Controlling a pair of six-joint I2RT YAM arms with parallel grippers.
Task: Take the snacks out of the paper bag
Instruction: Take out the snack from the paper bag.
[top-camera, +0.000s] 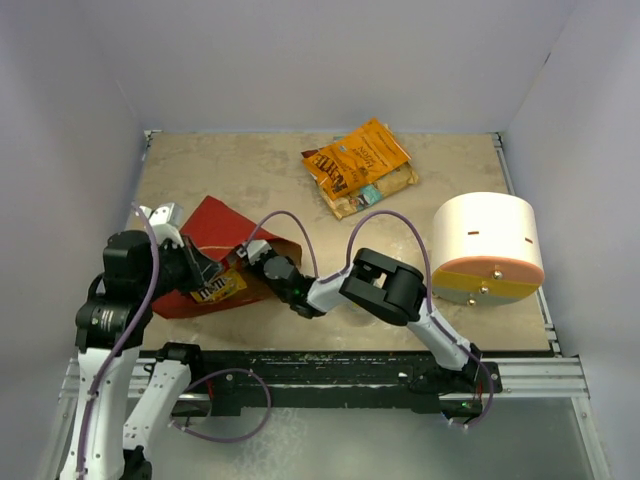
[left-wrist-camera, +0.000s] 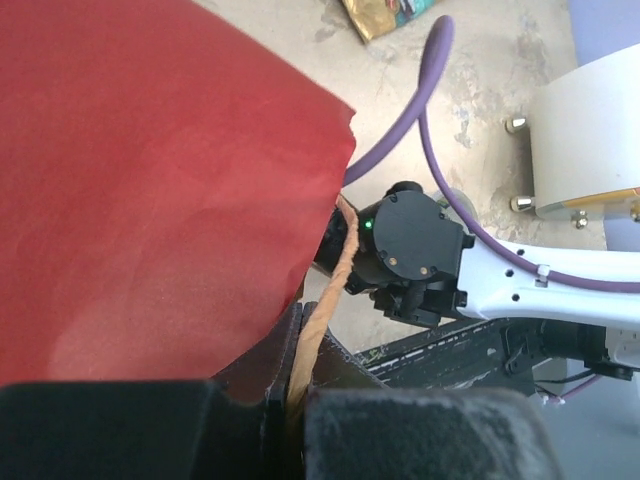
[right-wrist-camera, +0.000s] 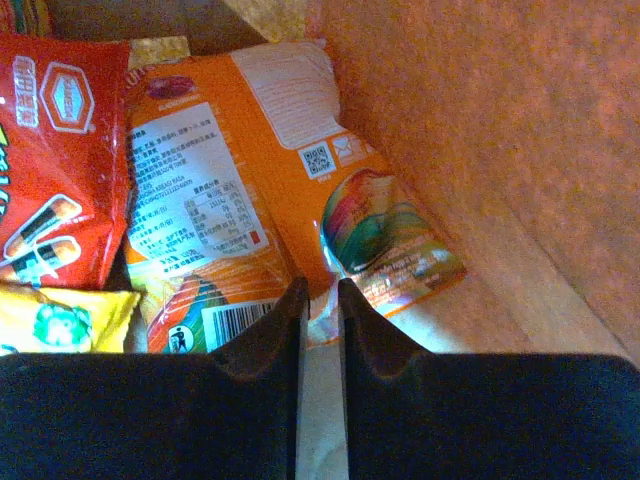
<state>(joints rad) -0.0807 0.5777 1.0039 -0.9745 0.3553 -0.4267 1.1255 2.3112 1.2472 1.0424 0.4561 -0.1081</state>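
The red paper bag (top-camera: 205, 232) lies on its side at the left, mouth facing right. My left gripper (top-camera: 203, 270) is shut on the bag's twisted paper handle (left-wrist-camera: 335, 280) and holds the red wall (left-wrist-camera: 150, 180) up; its jaws (left-wrist-camera: 303, 312) pinch the cord. My right gripper (top-camera: 247, 256) reaches into the mouth. In the right wrist view its jaws (right-wrist-camera: 320, 290) are closing on the bottom edge of an orange snack packet (right-wrist-camera: 250, 180). A red packet (right-wrist-camera: 50, 170) and a yellow one (right-wrist-camera: 60, 320) lie beside it. A yellow packet (top-camera: 218, 289) shows at the mouth. Two packets (top-camera: 358, 165) lie on the table.
A cream-white cylinder with an orange base (top-camera: 487, 247) stands at the right, also in the left wrist view (left-wrist-camera: 590, 130). The bag's brown kraft inside (right-wrist-camera: 500, 130) walls the right gripper closely. The right arm's purple cable (top-camera: 385, 222) loops over the table's middle.
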